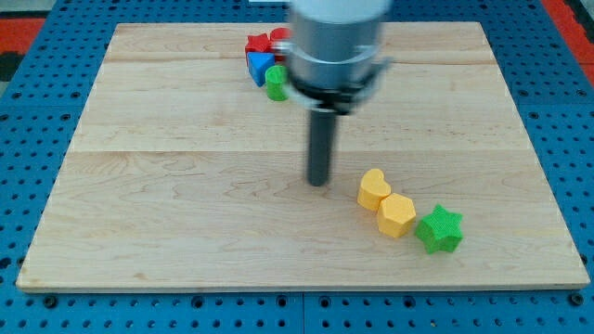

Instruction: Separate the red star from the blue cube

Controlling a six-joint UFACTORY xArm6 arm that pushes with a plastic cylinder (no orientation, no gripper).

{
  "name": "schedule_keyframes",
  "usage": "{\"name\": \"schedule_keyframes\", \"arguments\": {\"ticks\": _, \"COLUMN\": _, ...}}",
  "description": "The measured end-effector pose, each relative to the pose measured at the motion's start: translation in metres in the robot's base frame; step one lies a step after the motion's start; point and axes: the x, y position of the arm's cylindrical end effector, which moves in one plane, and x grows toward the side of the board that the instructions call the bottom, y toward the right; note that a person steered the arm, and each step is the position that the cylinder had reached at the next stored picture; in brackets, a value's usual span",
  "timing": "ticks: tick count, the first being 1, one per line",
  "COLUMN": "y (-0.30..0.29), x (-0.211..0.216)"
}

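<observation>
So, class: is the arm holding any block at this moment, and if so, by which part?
Nothing is held. My tip rests on bare board, touching no block: the yellow heart lies to its right, and the red star and blue cube sit near the view's top.

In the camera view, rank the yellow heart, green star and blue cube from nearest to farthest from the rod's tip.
From my tip:
1. Yellow heart, just to the view's right.
2. Green star, farther right, toward the view's bottom.
3. Blue cube, toward the view's top, in the cluster.
</observation>
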Motion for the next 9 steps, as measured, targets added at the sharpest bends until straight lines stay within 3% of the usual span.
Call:
{"name": "schedule_keyframes", "arguments": {"ticks": 1, "y": -0.121, "x": -0.036}}
{"name": "schedule_keyframes", "arguments": {"ticks": 2, "y": -0.172, "x": -0.118}}
{"name": "schedule_keyframes", "arguments": {"ticks": 3, "y": -0.194, "x": -0.203}}
{"name": "schedule_keyframes", "arguments": {"ticks": 4, "y": -0.139, "x": -0.257}}
{"name": "schedule_keyframes", "arguments": {"ticks": 5, "y": -0.073, "x": -0.272}}
{"name": "schedule_keyframes", "arguments": {"ticks": 7, "y": 0.013, "x": -0.166}}
{"name": "schedule_keyframes", "arguments": {"ticks": 8, "y": 0.03, "x": -0.172}}
{"name": "schedule_keyframes", "arguments": {"ticks": 9, "y": 0.028, "x": -0.221}}
